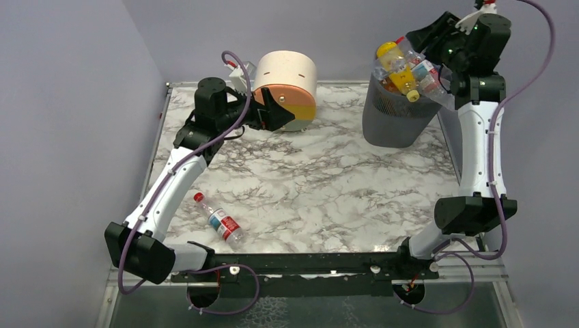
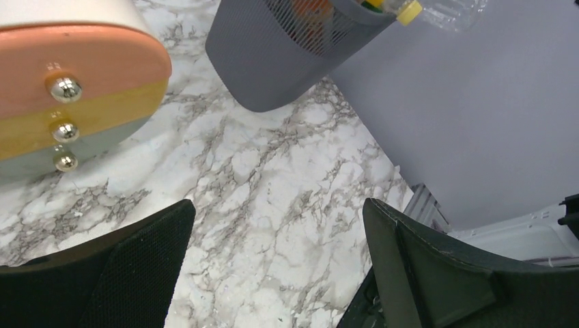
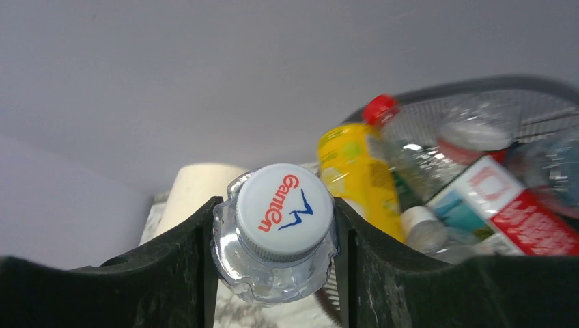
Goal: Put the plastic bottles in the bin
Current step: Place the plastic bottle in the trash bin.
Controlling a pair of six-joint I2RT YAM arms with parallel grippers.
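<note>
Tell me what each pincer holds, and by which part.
Right pincer grips a clear bottle by its neck, under the white cap. Left pincer is open, empty.

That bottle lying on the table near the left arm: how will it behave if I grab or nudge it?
The bottle lies on its side on the smooth marble table, so a nudge would probably roll it. It looks clear and empty, so likely light. Its thin plastic may buckle under a hard squeeze.
</note>
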